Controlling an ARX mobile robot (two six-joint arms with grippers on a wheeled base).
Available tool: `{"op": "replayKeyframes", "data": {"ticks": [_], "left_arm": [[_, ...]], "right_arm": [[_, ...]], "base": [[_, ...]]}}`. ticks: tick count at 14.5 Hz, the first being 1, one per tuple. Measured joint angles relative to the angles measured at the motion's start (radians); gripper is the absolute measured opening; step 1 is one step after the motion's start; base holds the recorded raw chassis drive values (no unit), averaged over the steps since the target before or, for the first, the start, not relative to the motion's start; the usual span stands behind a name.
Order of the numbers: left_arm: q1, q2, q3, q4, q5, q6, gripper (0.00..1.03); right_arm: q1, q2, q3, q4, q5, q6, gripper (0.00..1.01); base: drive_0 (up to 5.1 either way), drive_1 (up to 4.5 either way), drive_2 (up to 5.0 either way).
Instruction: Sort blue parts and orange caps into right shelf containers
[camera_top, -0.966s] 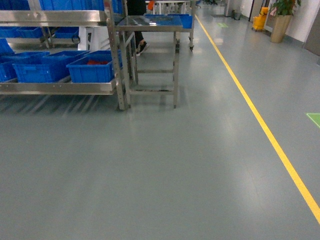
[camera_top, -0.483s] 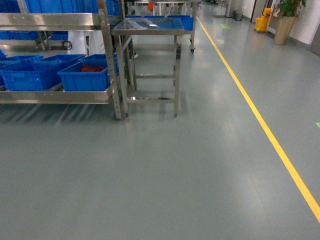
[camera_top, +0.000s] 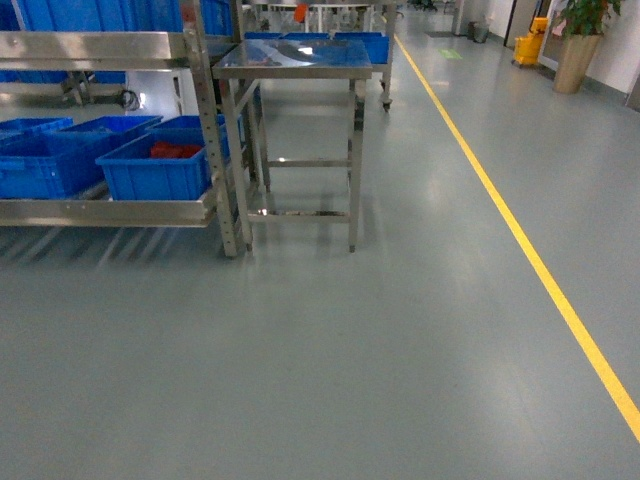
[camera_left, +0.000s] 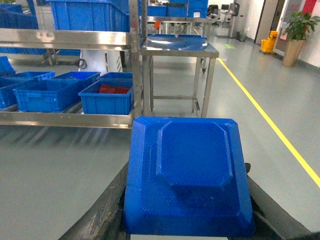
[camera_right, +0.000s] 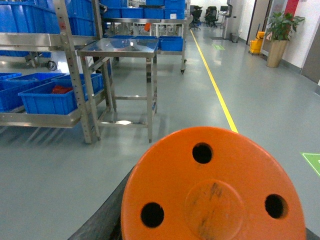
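Only small bits of the robot show, low down in the two wrist views. The left hand (camera_left: 187, 226) has two dark fingers (camera_left: 102, 217), one on each side. They are black and a little shiny. The finger on the left side looks bumpy and wrinkled, with soft grey shine along its edge. The one on the right side is smoother and slants like a ramp. A thin pale strip sits at the very bottom between them. The right hand (camera_right: 207, 229) is black too. Its left finger (camera_right: 102, 220) is a smooth, dark slope, and only a tiny dark corner shows on the other side.
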Motion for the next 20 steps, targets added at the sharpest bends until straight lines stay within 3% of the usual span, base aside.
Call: {"op": "replayKeyframes", "data": {"ticks": [20], "left_arm": [[0.000, 0.000, 0.000, -0.001, 0.000, 0.000, 0.43]], "right_arm": [[0.000, 0.000, 0.000, -0.002, 0.000, 0.000, 0.45]], "base": [[0.0, 4.25, -4.3]]}}
